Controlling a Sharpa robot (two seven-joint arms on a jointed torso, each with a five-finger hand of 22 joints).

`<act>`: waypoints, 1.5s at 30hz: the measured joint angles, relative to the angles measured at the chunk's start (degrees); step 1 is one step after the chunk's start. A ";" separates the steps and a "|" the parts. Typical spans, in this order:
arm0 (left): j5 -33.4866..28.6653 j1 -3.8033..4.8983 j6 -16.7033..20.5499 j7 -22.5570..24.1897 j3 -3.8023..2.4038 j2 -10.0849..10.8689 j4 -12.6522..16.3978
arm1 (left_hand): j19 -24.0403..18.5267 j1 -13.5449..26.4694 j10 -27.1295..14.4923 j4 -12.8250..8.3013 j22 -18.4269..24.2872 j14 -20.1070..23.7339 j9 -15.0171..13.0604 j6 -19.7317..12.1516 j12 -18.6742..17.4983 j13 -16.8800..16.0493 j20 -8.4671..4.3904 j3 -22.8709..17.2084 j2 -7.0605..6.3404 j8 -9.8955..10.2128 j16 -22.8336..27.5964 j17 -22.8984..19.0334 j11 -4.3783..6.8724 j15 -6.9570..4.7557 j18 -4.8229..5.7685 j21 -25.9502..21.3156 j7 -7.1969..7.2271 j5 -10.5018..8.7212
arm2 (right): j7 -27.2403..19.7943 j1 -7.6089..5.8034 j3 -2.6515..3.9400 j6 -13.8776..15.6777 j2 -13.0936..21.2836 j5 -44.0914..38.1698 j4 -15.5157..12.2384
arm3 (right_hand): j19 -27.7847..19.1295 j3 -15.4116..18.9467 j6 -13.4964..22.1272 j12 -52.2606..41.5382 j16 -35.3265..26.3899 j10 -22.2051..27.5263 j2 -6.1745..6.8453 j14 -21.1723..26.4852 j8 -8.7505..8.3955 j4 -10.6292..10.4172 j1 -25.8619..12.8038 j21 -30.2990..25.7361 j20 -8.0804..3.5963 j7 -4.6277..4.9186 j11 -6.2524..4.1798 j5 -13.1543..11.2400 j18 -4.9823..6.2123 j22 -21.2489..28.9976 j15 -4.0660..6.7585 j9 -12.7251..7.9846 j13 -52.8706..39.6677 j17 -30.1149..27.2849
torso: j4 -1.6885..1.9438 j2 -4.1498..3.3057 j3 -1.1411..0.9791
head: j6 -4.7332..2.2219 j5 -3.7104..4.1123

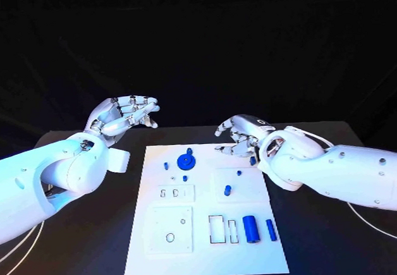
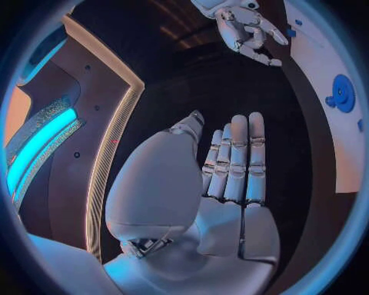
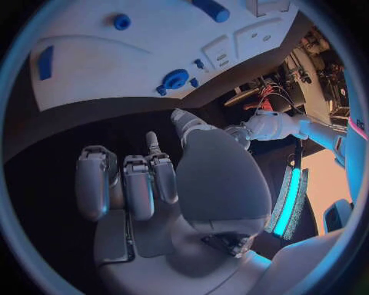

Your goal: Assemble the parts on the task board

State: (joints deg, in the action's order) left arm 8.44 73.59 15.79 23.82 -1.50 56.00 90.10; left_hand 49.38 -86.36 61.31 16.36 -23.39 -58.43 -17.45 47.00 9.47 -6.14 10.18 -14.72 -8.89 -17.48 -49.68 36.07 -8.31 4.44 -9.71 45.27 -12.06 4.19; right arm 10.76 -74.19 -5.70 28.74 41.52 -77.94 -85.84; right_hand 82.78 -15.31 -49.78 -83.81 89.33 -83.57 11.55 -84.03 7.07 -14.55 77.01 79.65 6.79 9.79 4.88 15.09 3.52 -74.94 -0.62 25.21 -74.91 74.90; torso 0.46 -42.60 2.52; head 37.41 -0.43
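Note:
The white task board (image 1: 202, 254) lies in the middle of the black table. A blue gear (image 1: 187, 160) stands near its back edge, also seen from both wrists (image 2: 341, 93) (image 3: 175, 78). A short blue peg (image 1: 228, 190) sits mid-board, and a thick blue cylinder (image 1: 250, 229) and a thin blue rod (image 1: 271, 229) lie at the front right. My left hand (image 1: 124, 117) hovers off the board's back left corner, fingers partly open and holding nothing (image 2: 223, 178). My right hand (image 1: 239, 134) hangs over the back right corner, fingers loosely bent and empty (image 3: 154, 184).
Raised white plates with slots and holes (image 1: 171, 229) sit on the board's left half, with two narrow rectangular slots (image 1: 223, 229) beside the cylinder. Tiny blue pieces (image 1: 167, 166) lie near the gear. Bare black table (image 1: 87, 246) flanks the board.

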 measured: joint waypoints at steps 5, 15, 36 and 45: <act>-0.02 0.00 -0.03 0.00 0.08 0.03 -0.01 | -0.16 0.00 -0.19 0.00 -0.06 0.18 -0.07 0.00 0.00 -0.09 0.16 0.00 0.00 0.00 0.00 -0.05 -0.19 0.18 0.00 0.16 0.00 0.00 | -2.47 -0.32 0.00 -2.27 6.19 4.27 -2.10 | -0.21 -0.10 0.00 0.22 0.00 0.00 0.88 0.00 -0.45 0.70 1.71 -0.62 0.21 0.00 0.00 -0.32 0.00 0.00 0.00 0.02 0.00 0.00 | -0.35 0.25 -0.24 | 0.23 0.48; -0.05 0.00 -0.06 0.03 0.18 0.12 -0.03 | -0.16 0.00 -0.19 0.00 -0.05 0.18 -0.07 0.00 0.00 -0.08 0.16 0.00 0.00 0.00 0.00 -0.05 -0.19 0.18 0.00 0.16 0.00 0.00 | -5.41 1.11 -0.15 -5.21 10.68 8.21 0.35 | -0.56 -0.27 0.37 0.76 0.00 0.41 1.20 0.00 -1.18 1.46 3.77 -1.00 0.28 0.36 0.41 -0.09 0.00 0.01 0.00 0.07 0.00 0.05 | -0.62 0.53 -0.47 | 0.73 0.86; -0.08 -0.01 -0.17 0.07 0.25 0.23 -0.19 | -0.16 0.00 -0.39 0.00 -0.04 0.18 -0.12 0.00 0.00 -0.14 0.16 0.00 0.00 0.00 0.00 -0.04 0.03 0.18 0.00 0.16 0.00 0.00 | -7.88 5.02 -0.35 -6.32 5.76 9.69 7.61 | -0.63 -0.53 0.37 0.76 0.00 0.41 0.97 0.00 -1.39 2.16 5.04 -1.23 0.19 0.36 0.40 -0.09 0.00 0.03 0.00 0.12 0.01 0.03 | -0.58 0.48 -0.46 | 1.47 1.00; -0.09 -0.01 -0.22 0.09 0.25 0.23 -0.22 | -0.15 0.00 -0.39 0.00 -0.04 0.18 -0.12 0.00 0.00 -0.13 0.16 0.00 0.00 0.00 0.00 -0.04 0.03 0.17 0.00 0.16 0.00 0.00 | -8.11 5.61 -0.41 -6.19 3.70 9.81 9.20 | -0.63 -1.47 -0.37 0.76 0.00 0.41 0.29 0.21 -1.39 2.81 5.72 -1.23 0.19 0.44 0.40 0.22 0.00 0.03 -0.20 0.43 -0.04 0.03 | -0.49 0.49 -0.43 | 1.68 1.04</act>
State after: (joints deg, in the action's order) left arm 8.36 73.58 15.57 23.91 -1.25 56.23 89.88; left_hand 49.23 -86.36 60.92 16.35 -23.43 -58.25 -17.56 47.00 9.47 -6.27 10.33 -14.72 -8.89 -17.48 -49.68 36.04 -8.28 4.61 -9.71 45.43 -12.06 4.19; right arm 2.65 -68.58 -6.11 22.55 45.22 -68.13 -76.64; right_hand 82.15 -16.79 -50.15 -83.05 89.33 -83.16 11.84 -83.82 5.69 -11.74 82.72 78.43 6.98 10.24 5.28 15.30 3.52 -74.91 -0.83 25.63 -74.95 74.93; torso -0.03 -42.11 2.09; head 39.09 0.61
